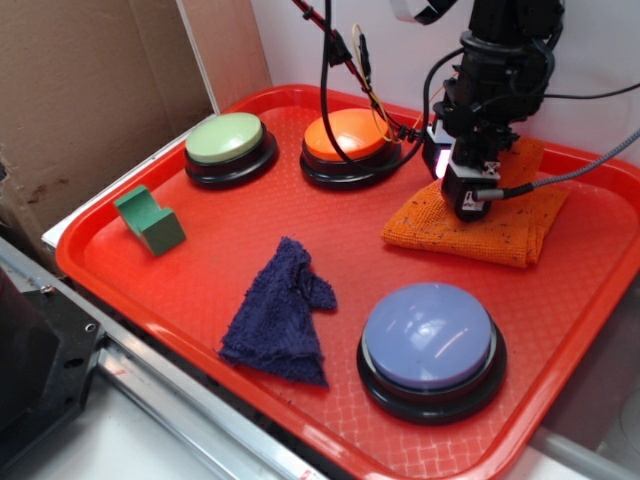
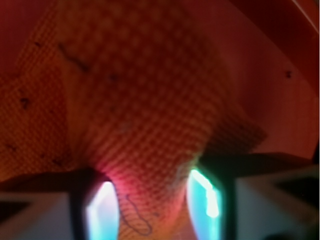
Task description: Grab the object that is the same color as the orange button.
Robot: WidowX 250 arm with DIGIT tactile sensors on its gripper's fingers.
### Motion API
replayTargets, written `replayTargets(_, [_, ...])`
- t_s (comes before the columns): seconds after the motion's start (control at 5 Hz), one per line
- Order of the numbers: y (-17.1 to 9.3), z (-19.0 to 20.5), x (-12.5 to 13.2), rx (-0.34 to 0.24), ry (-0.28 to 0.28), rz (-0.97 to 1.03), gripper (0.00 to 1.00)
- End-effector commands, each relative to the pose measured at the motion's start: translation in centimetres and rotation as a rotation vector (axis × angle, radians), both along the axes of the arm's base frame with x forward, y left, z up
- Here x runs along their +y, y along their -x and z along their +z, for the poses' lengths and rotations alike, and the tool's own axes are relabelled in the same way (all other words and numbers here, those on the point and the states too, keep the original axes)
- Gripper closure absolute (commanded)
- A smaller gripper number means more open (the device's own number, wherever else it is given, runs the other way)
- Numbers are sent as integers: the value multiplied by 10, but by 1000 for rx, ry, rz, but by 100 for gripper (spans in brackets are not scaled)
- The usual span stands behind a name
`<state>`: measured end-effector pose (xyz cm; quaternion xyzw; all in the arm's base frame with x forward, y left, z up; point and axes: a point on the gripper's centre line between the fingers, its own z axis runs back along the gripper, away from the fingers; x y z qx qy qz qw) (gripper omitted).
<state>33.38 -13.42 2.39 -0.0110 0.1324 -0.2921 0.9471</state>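
Observation:
The object, an orange woven cloth (image 1: 500, 228) with small dark specks, lies at the back right of the red tray (image 1: 200, 270). The orange button (image 1: 346, 136), domed on a black base, stands just left of it. My gripper (image 1: 470, 205) points straight down onto the middle of the cloth. In the wrist view the cloth (image 2: 150, 100) rises as a bunched fold that fills the gap of my gripper (image 2: 152, 207). Its glowing fingers (image 2: 102, 212) press against the fold from both sides.
A pale green button (image 1: 226, 138) stands at the back left and a larger lavender-blue button (image 1: 428, 335) at the front right. A dark blue fuzzy cloth (image 1: 282, 315) lies in front, with a green block (image 1: 150, 220) to the left. Cables (image 1: 330, 70) hang over the orange button.

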Motion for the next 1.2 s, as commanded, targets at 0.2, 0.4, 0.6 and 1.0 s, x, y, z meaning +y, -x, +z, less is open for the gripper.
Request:
replayTargets(0.2, [-10,101,17,-91,-112,48,100])
replayTargets(0.4, [-8,151,19,-65,-80,190,100])
replayTargets(0.6, [20,200,21,-232,-130,380,100])
replayTargets(1.0, [66,295,33,-384,-118,473,100])
